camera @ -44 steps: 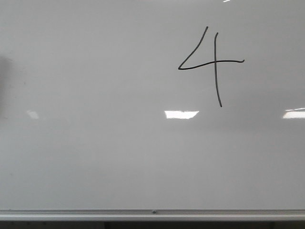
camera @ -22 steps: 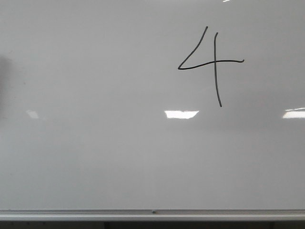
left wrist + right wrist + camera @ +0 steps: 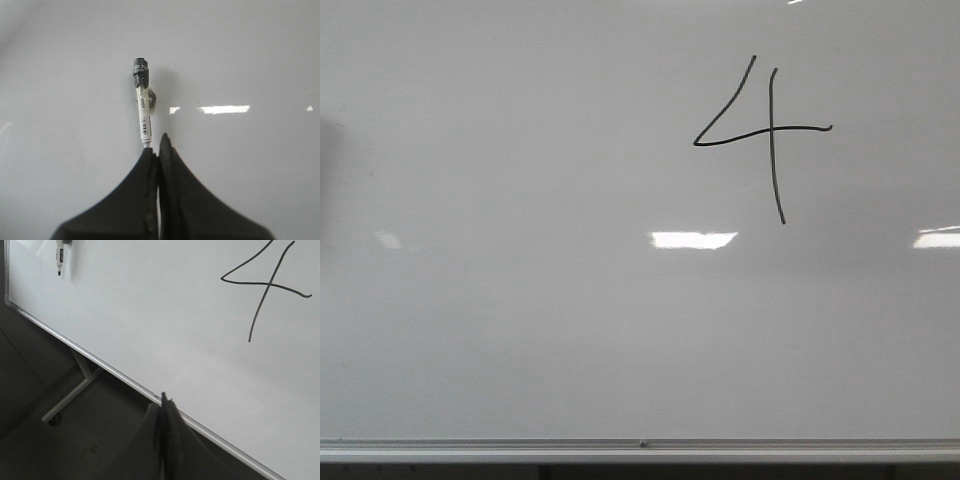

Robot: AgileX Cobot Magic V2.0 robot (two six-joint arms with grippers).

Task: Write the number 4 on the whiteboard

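Observation:
The whiteboard (image 3: 520,330) fills the front view. The number 4 (image 3: 772,130) stands in thin black lines at its upper right: a slanted stroke, a wavy bar and a long vertical stroke. No gripper shows in the front view. In the left wrist view my left gripper (image 3: 156,145) is shut with nothing in it, and a white marker (image 3: 144,115) with a dark grey end is on the whiteboard (image 3: 250,60) just beyond it. My right gripper (image 3: 164,402) is shut with nothing in it, low by the board's bottom rail (image 3: 100,362). From there the number 4 (image 3: 267,285) and the marker (image 3: 60,257) show.
A silver rail (image 3: 640,447) runs along the board's bottom edge. Below it, the right wrist view shows dark floor and the board's white stand leg (image 3: 70,400). Bright light reflections (image 3: 692,240) lie on the glossy surface.
The bright reflection in the middle of the board has grown wider to the left. The 4 is unchanged.

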